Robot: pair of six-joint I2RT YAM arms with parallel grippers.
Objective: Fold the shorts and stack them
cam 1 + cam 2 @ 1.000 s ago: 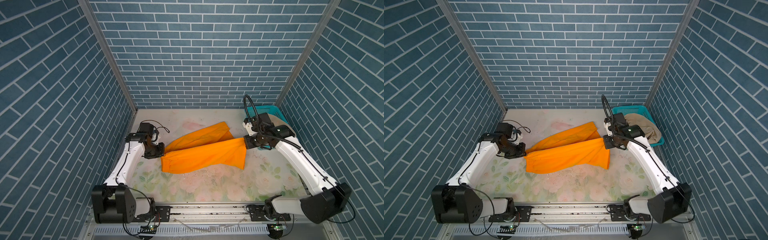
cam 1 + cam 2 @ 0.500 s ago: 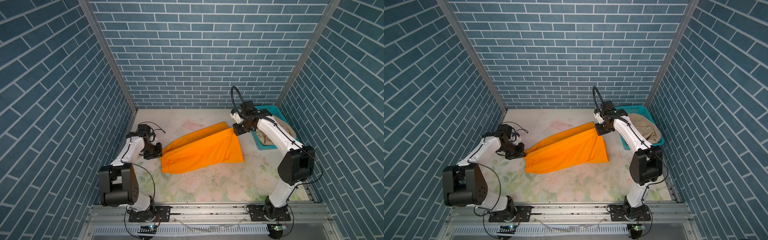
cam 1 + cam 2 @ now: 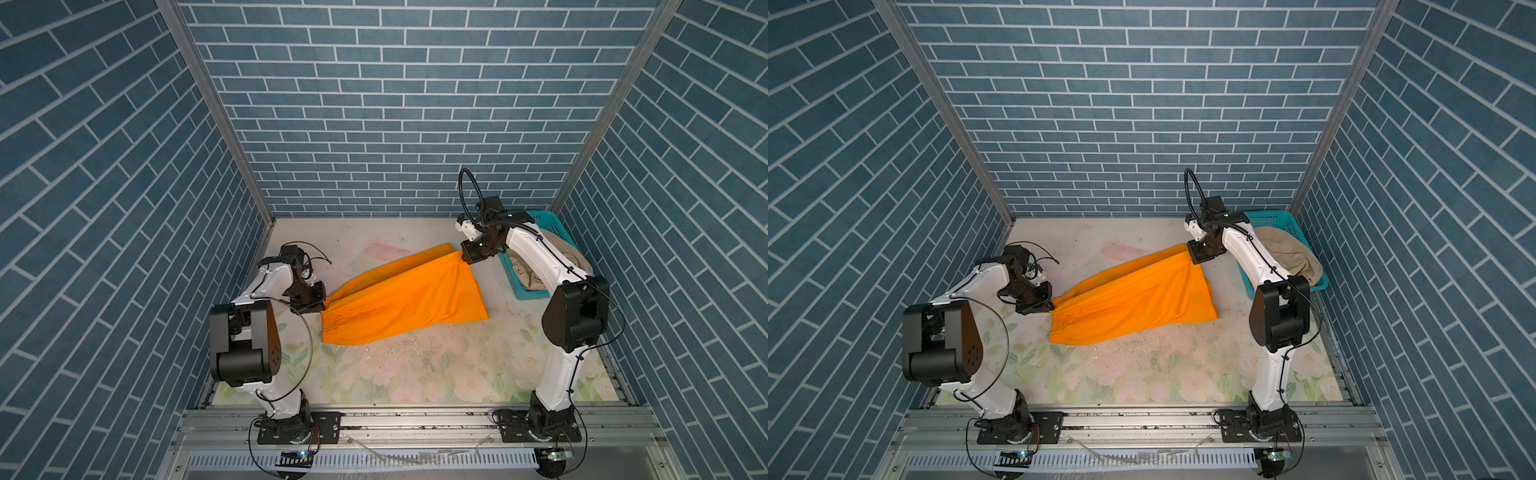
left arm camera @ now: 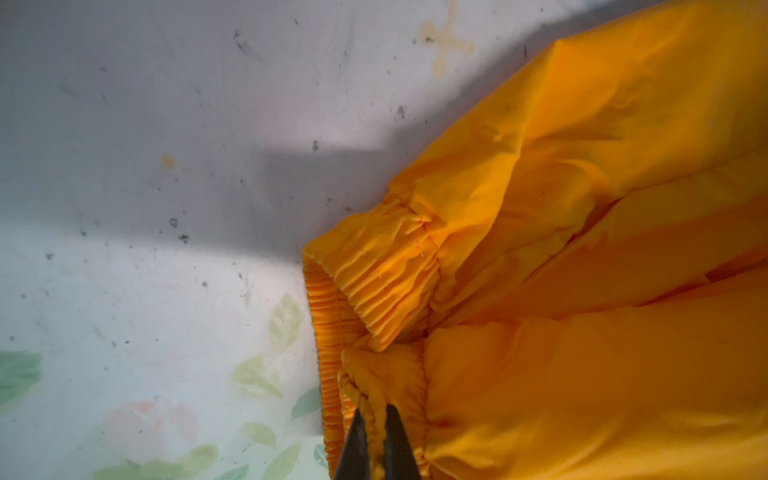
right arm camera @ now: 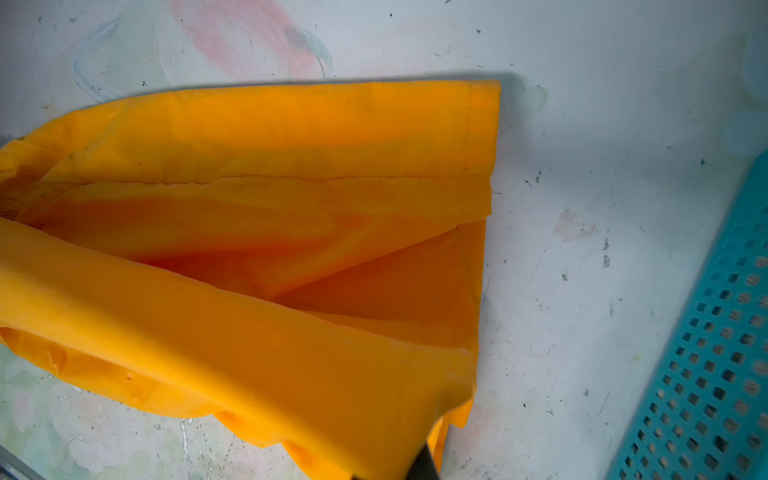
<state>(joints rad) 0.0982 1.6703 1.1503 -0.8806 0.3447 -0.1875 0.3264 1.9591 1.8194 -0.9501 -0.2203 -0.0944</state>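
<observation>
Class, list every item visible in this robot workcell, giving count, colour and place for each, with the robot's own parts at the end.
orange shorts: one, bright orange, spread across the table's middle, held at both ends
beige shorts: one, beige, heaped in the basket
basket: one, teal, perforated, table's far right corner
table: one, pale floral print, under everything
walls: three, blue brick pattern, around the table
rail: one, silver, near edge
arms: two, white and black, left arm, right arm
left pincer: one, black, shut on the orange shorts' waistband
right pincer: one, black, shut on their leg end
</observation>
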